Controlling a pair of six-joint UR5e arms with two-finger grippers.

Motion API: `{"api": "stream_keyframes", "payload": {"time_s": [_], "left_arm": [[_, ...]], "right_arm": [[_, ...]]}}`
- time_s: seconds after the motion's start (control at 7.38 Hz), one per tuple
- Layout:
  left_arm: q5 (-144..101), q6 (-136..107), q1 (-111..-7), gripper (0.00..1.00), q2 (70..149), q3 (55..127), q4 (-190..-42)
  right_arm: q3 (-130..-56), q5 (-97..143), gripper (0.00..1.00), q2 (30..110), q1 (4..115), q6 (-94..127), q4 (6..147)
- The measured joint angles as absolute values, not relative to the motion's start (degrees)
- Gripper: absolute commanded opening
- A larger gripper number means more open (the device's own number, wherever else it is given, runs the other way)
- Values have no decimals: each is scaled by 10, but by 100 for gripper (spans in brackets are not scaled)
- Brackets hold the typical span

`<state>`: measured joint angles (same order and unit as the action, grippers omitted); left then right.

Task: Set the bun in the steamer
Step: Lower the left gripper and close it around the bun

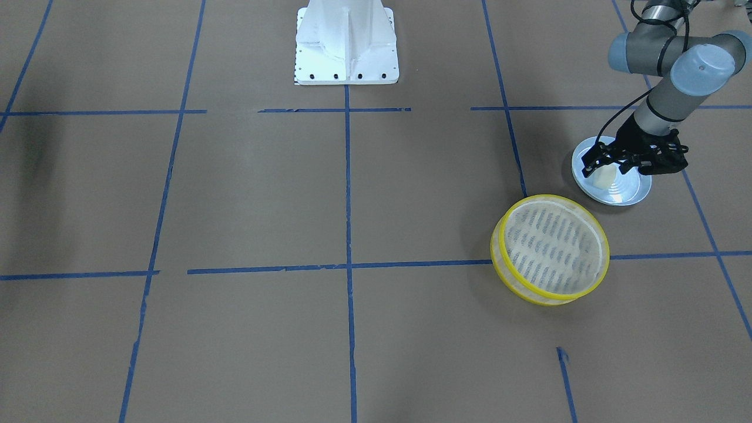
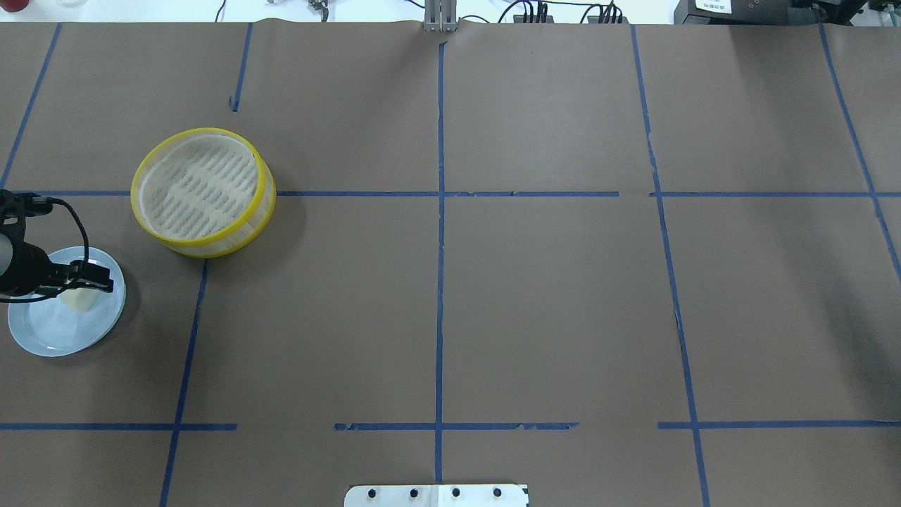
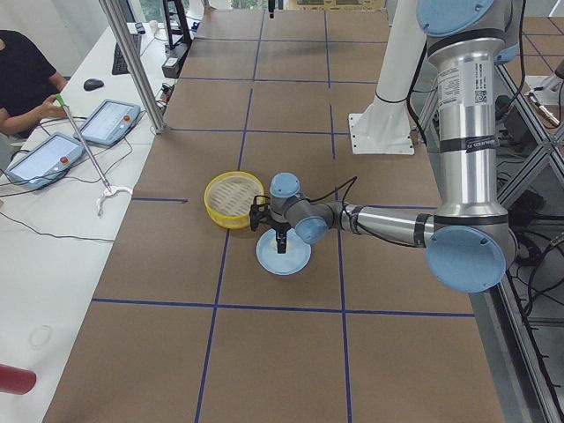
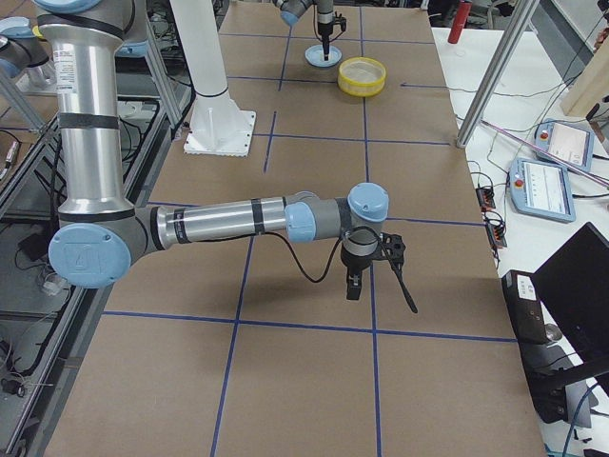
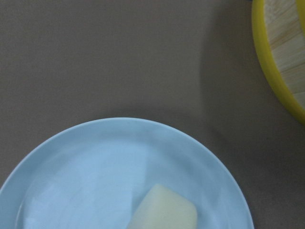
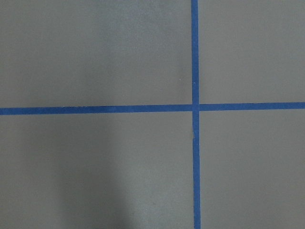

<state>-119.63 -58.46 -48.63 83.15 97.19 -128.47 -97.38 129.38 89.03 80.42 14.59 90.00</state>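
Though overhead half-hides it, bun (image 5: 164,210) plain on plate (image 5: 86,167), wrist view

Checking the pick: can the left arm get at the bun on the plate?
Likely yes: the left gripper hangs open right over the plate, the bun lies uncovered there, and nothing stands between.

Cream bun (image 2: 76,300), yellow-rimmed steamer (image 2: 200,186) (slotted beige floor)

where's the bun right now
The bun lies on the pale blue plate at the left edge of the overhead view, right by the left gripper. The yellow-rimmed steamer stands just beyond the plate.
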Motion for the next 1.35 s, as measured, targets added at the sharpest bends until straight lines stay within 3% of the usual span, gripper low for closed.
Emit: {"api": "stream_keyframes", "payload": {"time_s": [0.41,1.35], "left_arm": [[-1196,-580,-485,94,826,972,-1285],[-1196,-578,-484,49,826,974,-1285]], "right_arm": [[-974,1294,100,890,804,146,900],[-974,1294,100,890,804,146,900]]}}
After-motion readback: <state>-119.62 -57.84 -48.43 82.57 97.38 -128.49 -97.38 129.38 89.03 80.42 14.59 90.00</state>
